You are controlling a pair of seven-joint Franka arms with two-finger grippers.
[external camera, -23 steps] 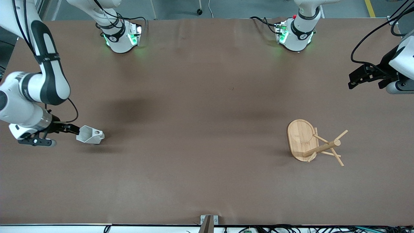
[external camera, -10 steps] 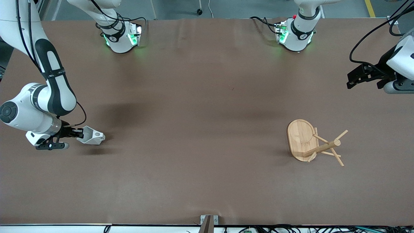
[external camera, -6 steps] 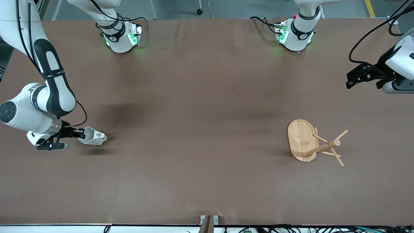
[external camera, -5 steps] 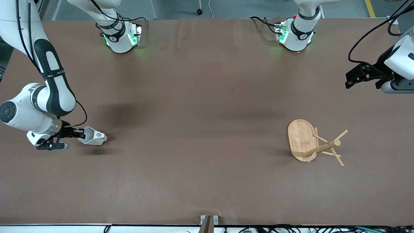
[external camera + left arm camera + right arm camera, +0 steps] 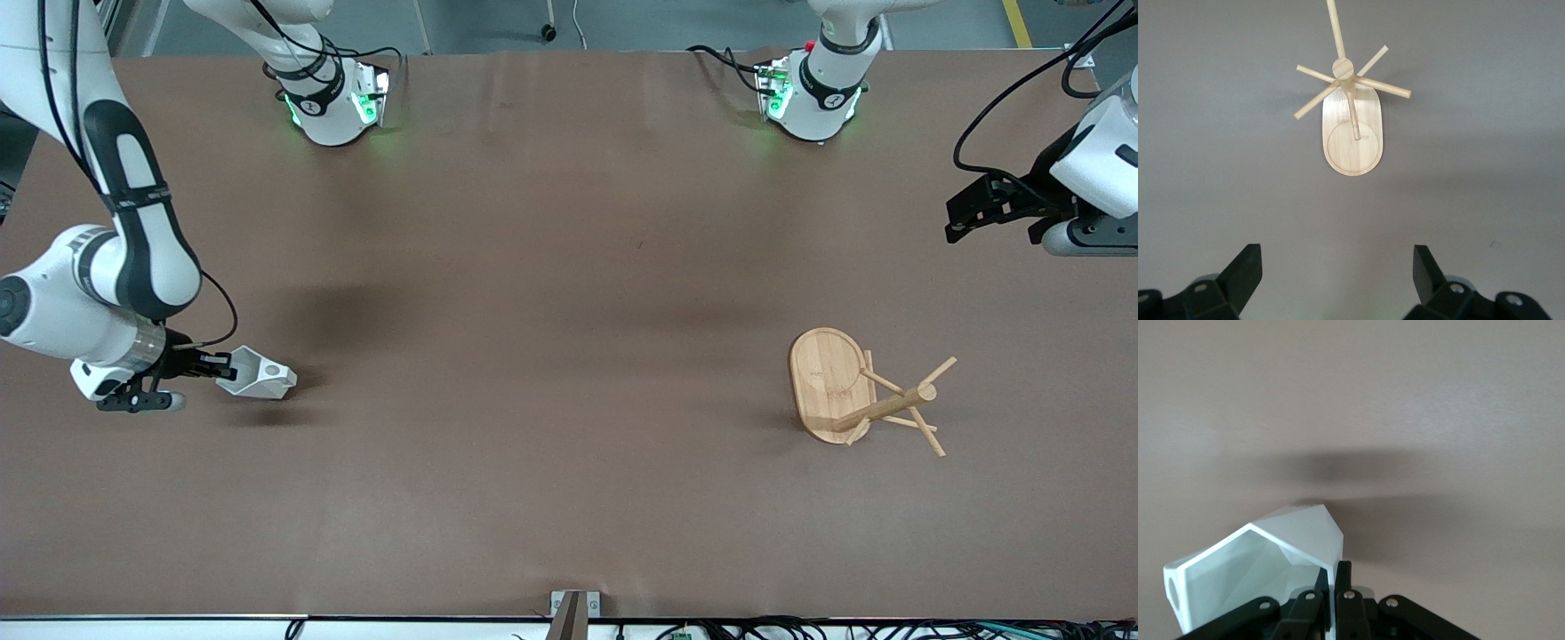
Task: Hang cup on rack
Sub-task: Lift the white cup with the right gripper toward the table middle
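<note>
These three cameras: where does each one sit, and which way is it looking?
Front view: high across the table, facing both arms; sees cup and rack.
Left wrist view: on the left arm, looking down past the open left gripper at the rack.
Right wrist view: on the right arm; right gripper pinches the cup.
Each wrist view shares one object with the front.

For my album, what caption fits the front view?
Right gripper grips the cup; open left gripper waits near the rack.

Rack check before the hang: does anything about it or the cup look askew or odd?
No. The rack stands upright on its base, pegs intact. The cup is upright, and the right pincer grips its rim. The left pincer waits open.
</note>
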